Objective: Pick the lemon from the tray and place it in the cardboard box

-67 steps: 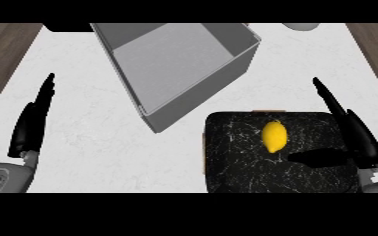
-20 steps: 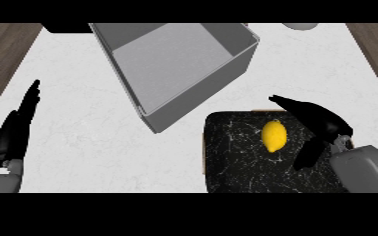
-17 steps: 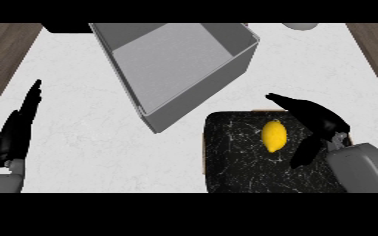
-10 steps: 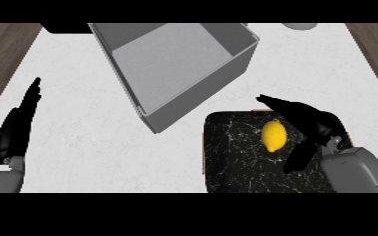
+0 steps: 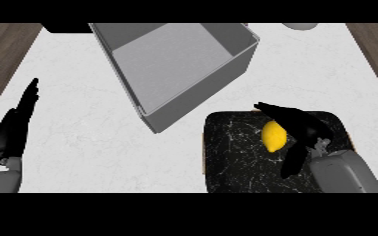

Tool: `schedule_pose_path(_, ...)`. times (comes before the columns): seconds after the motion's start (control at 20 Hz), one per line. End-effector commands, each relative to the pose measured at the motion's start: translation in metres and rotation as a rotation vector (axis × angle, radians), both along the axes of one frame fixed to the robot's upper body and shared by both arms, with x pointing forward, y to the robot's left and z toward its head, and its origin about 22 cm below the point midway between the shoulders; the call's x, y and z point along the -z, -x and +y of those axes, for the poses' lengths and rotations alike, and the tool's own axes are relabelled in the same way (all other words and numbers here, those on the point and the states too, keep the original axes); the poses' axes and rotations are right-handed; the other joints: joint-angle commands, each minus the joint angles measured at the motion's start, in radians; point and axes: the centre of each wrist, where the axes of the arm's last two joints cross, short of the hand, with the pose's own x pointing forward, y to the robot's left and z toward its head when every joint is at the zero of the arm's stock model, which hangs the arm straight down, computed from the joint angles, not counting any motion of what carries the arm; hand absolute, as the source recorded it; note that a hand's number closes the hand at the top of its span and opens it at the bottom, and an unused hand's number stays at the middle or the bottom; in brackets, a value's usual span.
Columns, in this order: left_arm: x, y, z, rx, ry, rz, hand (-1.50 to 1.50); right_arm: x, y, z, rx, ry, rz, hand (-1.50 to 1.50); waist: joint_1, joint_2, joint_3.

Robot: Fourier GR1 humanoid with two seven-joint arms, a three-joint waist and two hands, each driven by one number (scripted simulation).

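So the lemon (image 5: 274, 136) is sitting on the black tray (image 5: 238, 156) just below-right of the grey box (image 5: 174, 66), right hand (image 5: 297, 128) draped over it with fingers spread, not gripping, left hand (image 5: 16, 129) flat open way off left.

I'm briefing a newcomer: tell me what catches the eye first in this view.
The yellow lemon stands out on the black tray at lower right, with the right hand arched over it, fingers not closed on it. Up and left sits the open grey box, and the left hand rests open at the left edge.
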Motion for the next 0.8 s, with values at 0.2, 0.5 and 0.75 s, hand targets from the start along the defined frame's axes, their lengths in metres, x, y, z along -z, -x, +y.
schedule_pose_path(0.2, 0.010, 0.009, -0.002, -0.007, 0.000, -0.003, 0.00, 0.034, -0.005, 0.007, 0.014, 0.077, -0.067, 1.50, 0.003, 0.000, 0.000)
schedule_pose_path(0.5, 0.002, -0.006, 0.006, 0.000, 0.025, -0.005, 0.00, 0.034, -0.022, -0.007, 0.039, 0.102, -0.275, 1.50, 0.002, 0.001, 0.000)
schedule_pose_path(0.75, 0.012, 0.004, -0.003, -0.014, 0.014, 0.004, 0.00, -0.003, -0.030, 0.014, 0.074, 0.141, -0.427, 1.50, 0.002, 0.000, 0.000)
